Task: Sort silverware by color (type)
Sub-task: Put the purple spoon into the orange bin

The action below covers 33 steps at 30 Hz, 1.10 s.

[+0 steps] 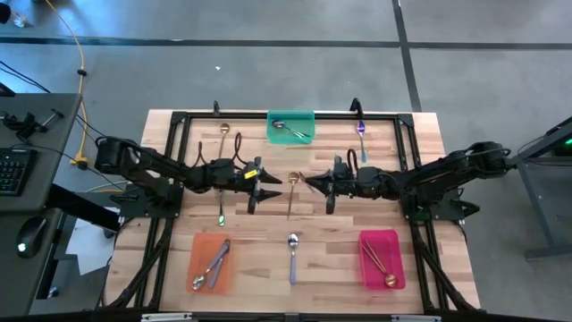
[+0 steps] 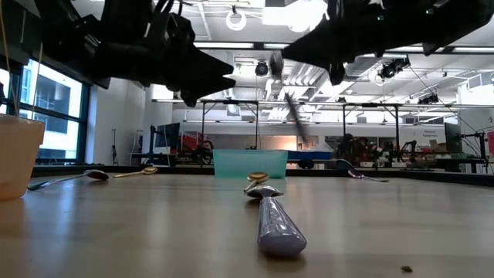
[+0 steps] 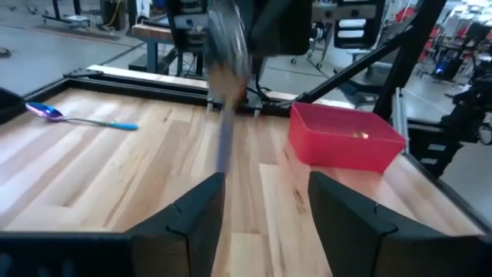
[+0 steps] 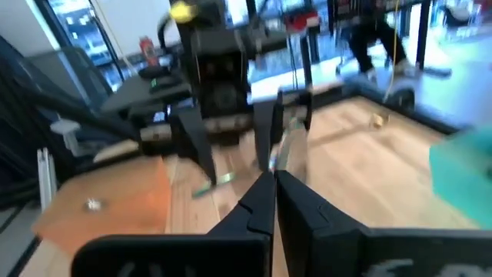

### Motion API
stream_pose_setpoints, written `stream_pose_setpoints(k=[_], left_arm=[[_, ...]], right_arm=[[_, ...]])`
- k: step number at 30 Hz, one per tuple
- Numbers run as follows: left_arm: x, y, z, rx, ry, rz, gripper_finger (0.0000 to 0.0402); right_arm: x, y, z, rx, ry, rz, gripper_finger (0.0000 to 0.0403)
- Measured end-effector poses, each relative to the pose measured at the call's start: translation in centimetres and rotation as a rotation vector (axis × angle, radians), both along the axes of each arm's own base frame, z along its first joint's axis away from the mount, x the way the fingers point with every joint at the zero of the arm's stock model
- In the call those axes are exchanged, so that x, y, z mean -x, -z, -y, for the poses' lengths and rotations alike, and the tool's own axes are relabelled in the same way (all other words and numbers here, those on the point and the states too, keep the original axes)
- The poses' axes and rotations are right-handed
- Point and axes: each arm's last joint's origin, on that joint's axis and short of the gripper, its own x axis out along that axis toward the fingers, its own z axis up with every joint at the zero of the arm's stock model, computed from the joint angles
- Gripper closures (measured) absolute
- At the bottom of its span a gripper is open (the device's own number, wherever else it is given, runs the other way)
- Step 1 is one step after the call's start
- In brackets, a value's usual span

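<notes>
Over the table (image 1: 179, 161) centre the two arms meet nose to nose: the right gripper (image 1: 311, 182) is pinched shut on a silver spoon (image 2: 293, 116) held up in the air, and the left gripper (image 1: 266, 188) waits facing it with fingers spread. This looks like a mid-air handover. Next, the left fingers must close on the free handle before the right lets go, then carry it to the orange tray (image 1: 213, 262).

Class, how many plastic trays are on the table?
3: green tray, middle of one edge; orange tray, opposite edge, left arm's side; pink tray, right arm's side. None seem hidden.
</notes>
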Motion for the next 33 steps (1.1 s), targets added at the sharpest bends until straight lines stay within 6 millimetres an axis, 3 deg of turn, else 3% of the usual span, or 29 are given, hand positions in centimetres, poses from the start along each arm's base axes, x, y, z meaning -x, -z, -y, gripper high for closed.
stream_pose_setpoints(k=[12,18,21,26,33], left_arm=[[0.8,0.7,0.0,-0.031,0.002,-0.023,0.0293],[1.0,0.9,0.3,-0.027,0.032,-0.031,0.0329],[1.0,1.0,0.5,-0.025,0.049,-0.041,0.0346],[1.7,1.9,1.3,-0.023,0.081,-0.066,0.0374],[4.8,3.2,1.6,0.029,0.075,0.013,0.0399]], right_arm=[[1.1,3.3,-0.2,-0.103,0.098,-0.331,0.0398],[1.2,4.1,-0.1,-0.083,0.089,-0.429,0.0341],[-0.1,3.8,0.1,-0.04,0.071,-0.496,0.0295],[-4.0,4.1,0.2,0.109,-0.052,-0.681,0.0234],[-9.8,4.7,1.1,0.267,-0.266,-0.93,0.0226]])
